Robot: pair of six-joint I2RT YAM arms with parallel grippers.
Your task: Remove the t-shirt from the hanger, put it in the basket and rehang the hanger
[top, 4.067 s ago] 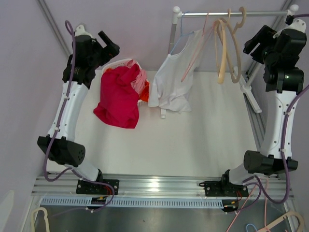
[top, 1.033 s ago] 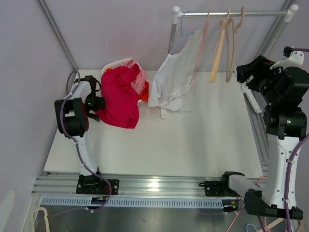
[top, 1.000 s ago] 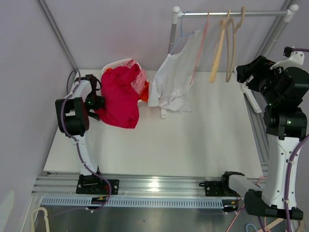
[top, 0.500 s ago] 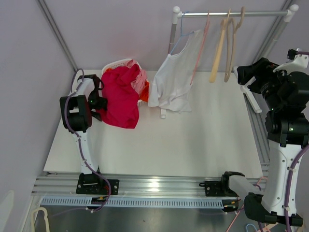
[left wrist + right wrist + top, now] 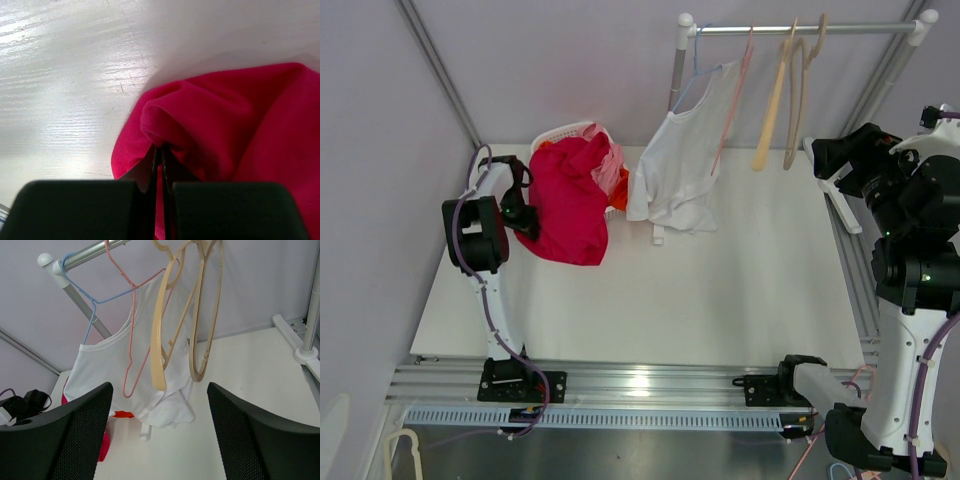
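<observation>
Lilac walls enclose a white tabletop. At the back, a white t-shirt hangs limp from a blue hanger on a metal rail. It looks soft and light, probably best gathered at the hem or shoulder. The right tool is spread wide, facing the shirt from well apart. The left tool is pressed together, pinching a fold of a red garment.
</observation>
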